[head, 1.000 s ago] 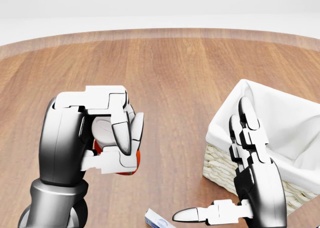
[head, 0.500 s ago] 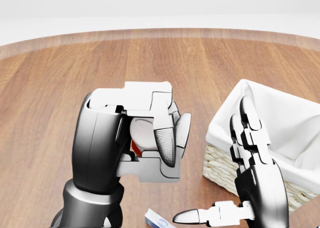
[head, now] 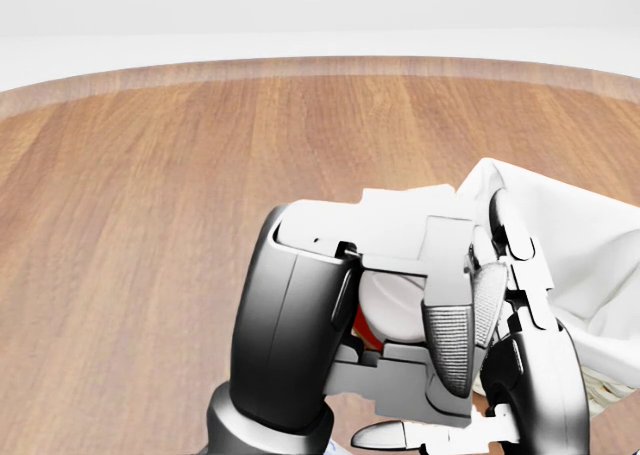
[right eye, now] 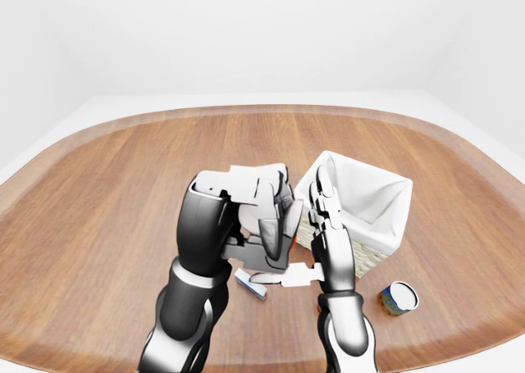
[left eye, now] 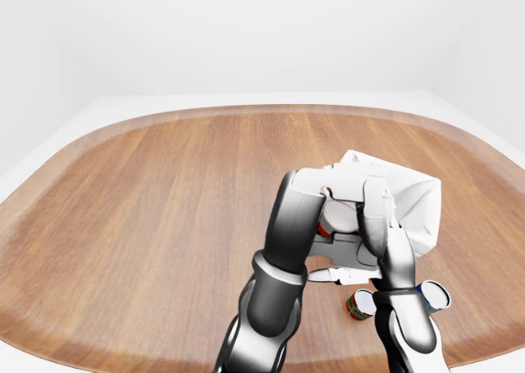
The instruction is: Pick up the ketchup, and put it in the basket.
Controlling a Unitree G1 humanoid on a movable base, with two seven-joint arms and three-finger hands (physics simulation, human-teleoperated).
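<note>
The robot's left hand (head: 400,315) is clenched around the red ketchup bottle with a pale rounded cap (head: 385,310), carried above the brown wooden bench (head: 150,175) at the lower centre of the head view. Only the cap and a sliver of red body show between the fingers (head: 448,340), so most of the bottle is hidden. It sits just left of the wicker basket with a white cloth liner (right eye: 373,197), not yet over its opening.

The right hand (right eye: 328,225) stands with fingers spread, holding nothing, between the bottle and the basket's near wall.

The bottle is judged light, smooth plastic, somewhat squeezable and prone to slipping; a wrap around its body below the cap seems the soundest hold. A small blue-and-white can (right eye: 399,297) lies at the lower right of the right-eye view.
</note>
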